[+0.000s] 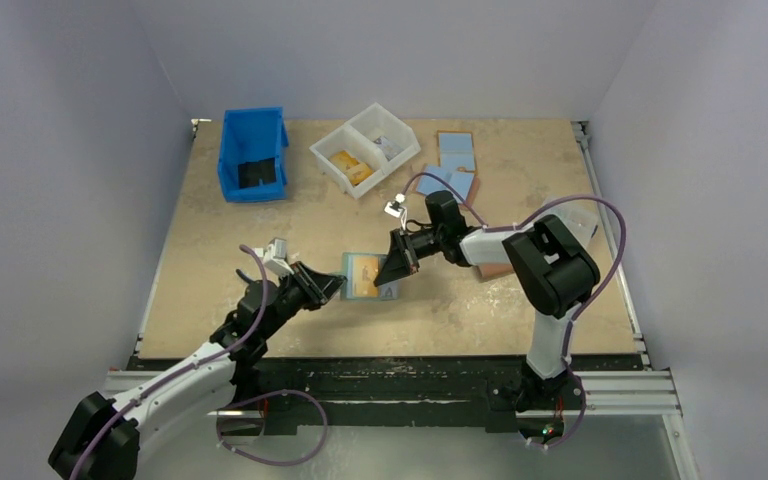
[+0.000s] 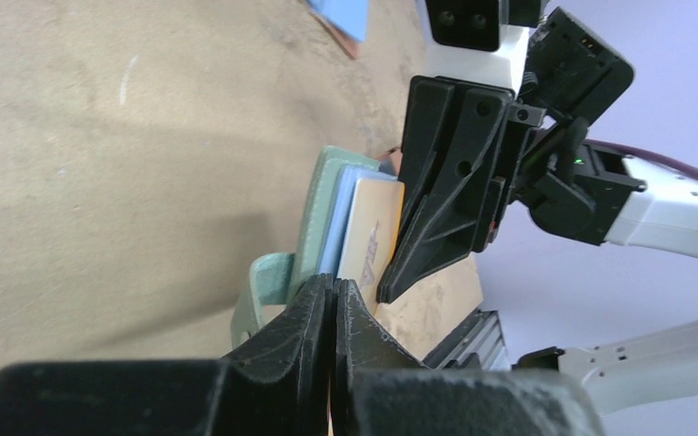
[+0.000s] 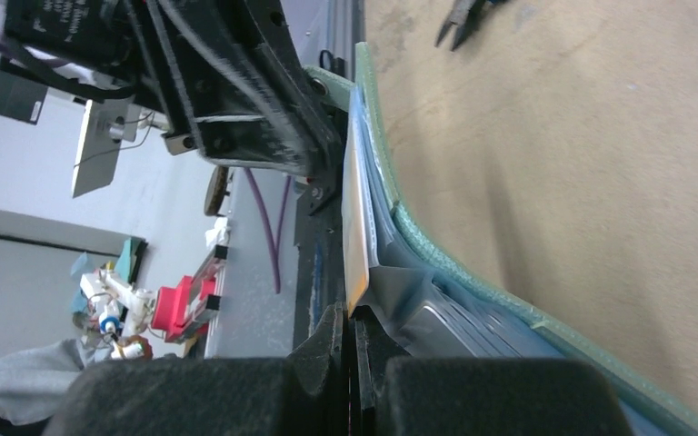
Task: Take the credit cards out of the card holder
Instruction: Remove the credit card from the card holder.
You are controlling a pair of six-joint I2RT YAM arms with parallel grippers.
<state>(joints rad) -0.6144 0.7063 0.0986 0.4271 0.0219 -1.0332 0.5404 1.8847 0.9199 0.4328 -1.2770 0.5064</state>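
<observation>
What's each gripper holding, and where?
Right gripper pinches the tan-orange card by its edge; left gripper apparently clamps the card holder at the opposite edge.

The open card holder is held above the brown table between the left gripper and right gripper. Beyond them sit a blue bin, a white divided tray and flat light-blue wallets.
</observation>
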